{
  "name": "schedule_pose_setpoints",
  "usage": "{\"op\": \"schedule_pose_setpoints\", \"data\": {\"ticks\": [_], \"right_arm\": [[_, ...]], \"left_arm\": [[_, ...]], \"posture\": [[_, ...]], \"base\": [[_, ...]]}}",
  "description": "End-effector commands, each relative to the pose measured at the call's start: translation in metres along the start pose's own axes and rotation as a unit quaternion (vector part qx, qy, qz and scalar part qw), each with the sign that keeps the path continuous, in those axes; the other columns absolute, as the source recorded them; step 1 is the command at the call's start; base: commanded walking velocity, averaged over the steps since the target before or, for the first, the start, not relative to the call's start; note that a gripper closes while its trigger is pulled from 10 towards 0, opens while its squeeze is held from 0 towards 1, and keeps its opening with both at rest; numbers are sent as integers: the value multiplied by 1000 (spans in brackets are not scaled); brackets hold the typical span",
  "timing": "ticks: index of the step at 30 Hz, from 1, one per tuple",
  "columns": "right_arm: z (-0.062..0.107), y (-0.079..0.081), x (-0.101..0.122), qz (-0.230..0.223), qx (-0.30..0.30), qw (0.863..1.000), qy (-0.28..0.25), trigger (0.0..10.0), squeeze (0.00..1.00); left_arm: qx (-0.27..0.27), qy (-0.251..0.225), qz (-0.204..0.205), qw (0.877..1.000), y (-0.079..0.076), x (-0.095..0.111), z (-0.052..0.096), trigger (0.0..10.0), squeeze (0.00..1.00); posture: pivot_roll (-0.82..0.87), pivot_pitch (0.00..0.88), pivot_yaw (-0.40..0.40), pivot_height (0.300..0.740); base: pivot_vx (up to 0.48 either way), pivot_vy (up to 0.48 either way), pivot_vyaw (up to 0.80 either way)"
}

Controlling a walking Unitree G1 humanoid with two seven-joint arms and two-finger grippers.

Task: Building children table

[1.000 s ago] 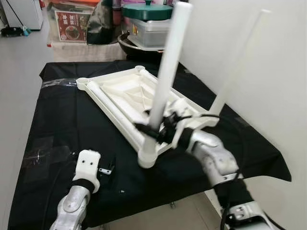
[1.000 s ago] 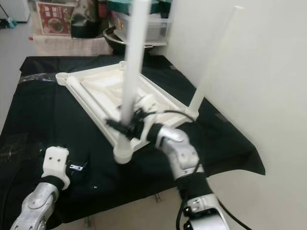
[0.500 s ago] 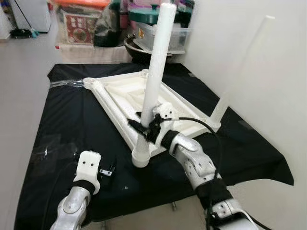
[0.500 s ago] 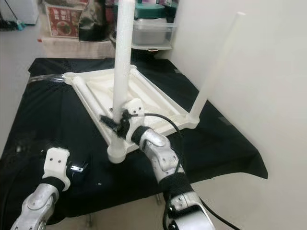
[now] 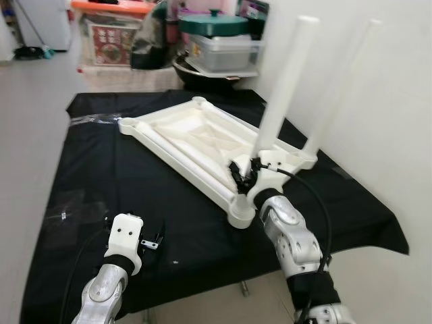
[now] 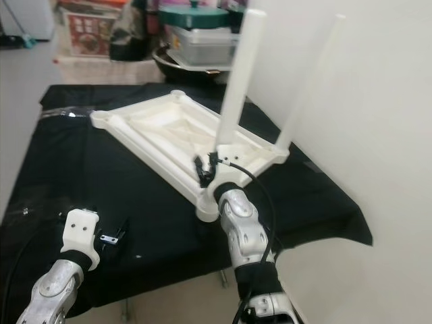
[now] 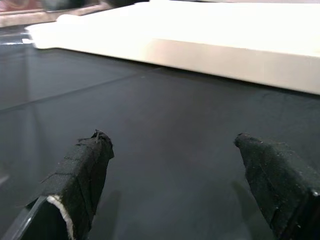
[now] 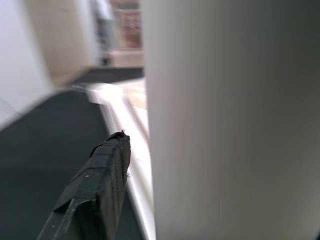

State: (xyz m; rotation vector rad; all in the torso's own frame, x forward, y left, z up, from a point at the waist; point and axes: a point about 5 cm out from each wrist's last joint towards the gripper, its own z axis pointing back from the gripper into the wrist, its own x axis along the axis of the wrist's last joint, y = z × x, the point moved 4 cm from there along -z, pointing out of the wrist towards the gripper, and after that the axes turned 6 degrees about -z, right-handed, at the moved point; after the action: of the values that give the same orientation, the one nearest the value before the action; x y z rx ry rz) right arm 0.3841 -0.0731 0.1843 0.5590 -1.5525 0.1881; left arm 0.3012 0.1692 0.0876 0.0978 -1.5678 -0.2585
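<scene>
The upside-down tabletop (image 5: pixel 196 138) in the middle of the frame looks like smooth cream plastic, a little shiny. The two legs (image 5: pixel 283 88) standing up at the right are the same smooth plastic. The desk (image 5: pixel 101 175) is covered in soft black cloth that looks matt, with some wrinkles. A strip of shiny clear tape (image 5: pixel 84 119) sits at the upper left of the cloth. The left pincer (image 7: pixel 175 185) has fingers (image 7: pixel 82 172) wrapped in rough black cloth tape. The arms (image 5: pixel 293 236) are shiny silver metal.
</scene>
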Motion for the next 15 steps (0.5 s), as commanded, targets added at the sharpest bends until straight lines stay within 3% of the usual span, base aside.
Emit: {"op": "schedule_pose_setpoints", "data": {"ticks": [1, 4, 6, 7, 8, 12, 14, 15], "right_arm": [[-4, 23, 14, -9, 89, 996, -15, 10000, 0], [7, 46, 27, 5, 229, 973, -16, 10000, 0], [10, 49, 28, 9, 249, 968, -14, 10000, 0], [13, 51, 24, 28, 291, 956, 5, 10000, 0], [13, 51, 24, 28, 291, 956, 5, 10000, 0], [23, 67, 9, 30, 357, 933, 32, 9843, 0], [23, 67, 9, 30, 357, 933, 32, 9843, 0], [23, 71, 3, 30, 360, 932, 32, 78, 0]], "left_arm": [[-1, 4, 1, 1000, -1, -3, 1, 10000, 0], [-1, 4, 1, 1000, -1, -3, 1, 10000, 0], [-1, 3, 1, 1000, -1, -3, 1, 10000, 0], [0, 2, 1, 1000, -1, -3, 1, 10000, 0], [0, 2, 1, 1000, -1, -3, 1, 10000, 0], [10, 0, -1, 1000, 4, -1, 1, 10000, 0], [10, 0, -1, 1000, 4, -1, 1, 10000, 0], [11, 1, -1, 1000, 4, -1, 2, 10000, 0]], "posture": [[133, 0, -134, 740], [133, 0, -134, 740], [133, 0, -134, 740], [156, 0, -148, 740], [156, 0, -148, 740], [174, 0, -163, 740], [174, 0, -163, 740], [176, 0, -163, 740]], "base": [[0, 0, 0], [0, 0, 0], [0, 0, 0], [0, 0, 0], [0, 0, 0], [0, 0, 0], [0, 0, 0], [0, 0, 0]]}}
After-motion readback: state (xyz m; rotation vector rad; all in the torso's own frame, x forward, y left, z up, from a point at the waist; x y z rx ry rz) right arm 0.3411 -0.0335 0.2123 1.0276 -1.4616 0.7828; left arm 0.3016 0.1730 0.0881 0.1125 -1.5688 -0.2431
